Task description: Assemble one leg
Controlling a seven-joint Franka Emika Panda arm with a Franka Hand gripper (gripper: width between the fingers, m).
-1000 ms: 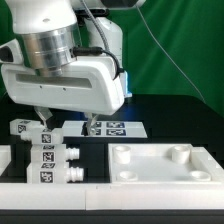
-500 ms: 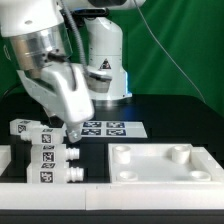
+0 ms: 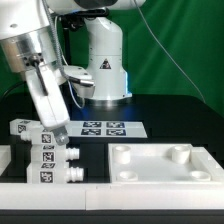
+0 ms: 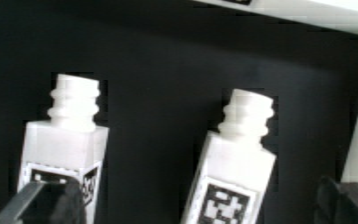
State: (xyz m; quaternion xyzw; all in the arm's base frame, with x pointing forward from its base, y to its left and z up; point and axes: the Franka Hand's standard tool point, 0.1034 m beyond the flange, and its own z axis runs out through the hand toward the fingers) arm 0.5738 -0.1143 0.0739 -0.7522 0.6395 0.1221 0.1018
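Two views, each with something the other lacks. Largest in the exterior view: a bulky white robot arm [image 3: 40, 60], leaning down from that view's upper left over a black table [image 3: 180, 125], with a green backdrop behind. Next in size, towards the exterior view's right, a wide flat white panel with round corner sockets [image 3: 150, 176], lying flat, well apart from the arm's tip; only its edge to be found in the wrist view. Further back, a thin white marker board [image 3: 105, 128], flat on the table.

Smaller again, at the exterior view's left: four short, stubby white plastic legs [image 3: 52, 155] with black-and-white square tags, all lying on their sides, none lifted. Just above one of the four, the two-finger gripper [image 3: 57, 132], low over the cluster, its tip too small here to judge.

Settled by the wrist view instead: dark fingers [image 4: 345, 195] spread wide, gripper [image 4: 185, 202] released, nothing clamped between. Below it, only two of the legs, one [image 4: 66, 135] and another [image 4: 234, 160], parallel and slightly apart on the black surface, stepped pegs pointing the same way, tags facing the camera. Detail of the ribbed peg ends plain here, barely readable in the exterior view
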